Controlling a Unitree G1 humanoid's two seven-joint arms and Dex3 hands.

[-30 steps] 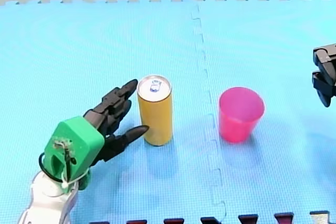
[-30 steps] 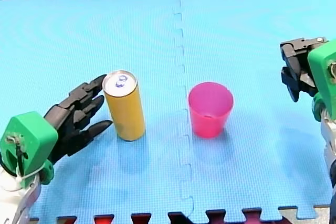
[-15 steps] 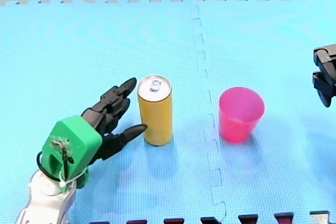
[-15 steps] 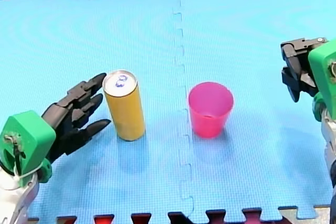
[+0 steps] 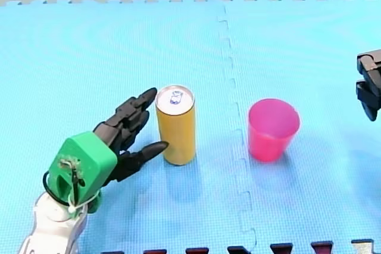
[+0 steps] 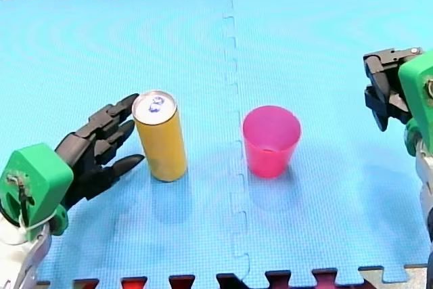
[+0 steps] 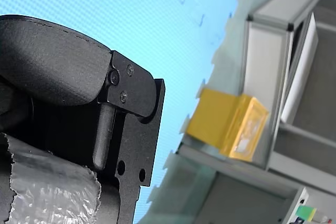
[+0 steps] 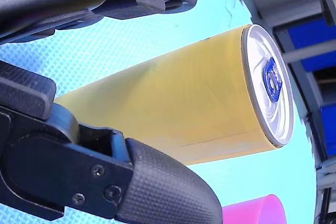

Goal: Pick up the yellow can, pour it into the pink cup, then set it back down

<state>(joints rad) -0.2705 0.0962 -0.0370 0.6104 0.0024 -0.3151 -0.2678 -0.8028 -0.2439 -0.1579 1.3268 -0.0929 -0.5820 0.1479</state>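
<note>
The yellow can stands upright on the blue foam mat, its silver top facing up. My left hand is open just to the can's left, with the upper fingers reaching near its rim and the thumb close to its lower side. In the second wrist view the can lies between this hand's black fingers. The pink cup stands upright to the can's right, apart from it. My right hand hangs open at the right edge, well away from the cup.
A seam between mat tiles runs from front to back between the can and the cup. The mat's jagged front edge lies close below. The first wrist view shows a shelf unit with a yellow box beyond the mat's edge.
My left hand wavered slightly beside the can, back and then forward again. The can and cup have not moved. The right hand drifted a touch to the right.
</note>
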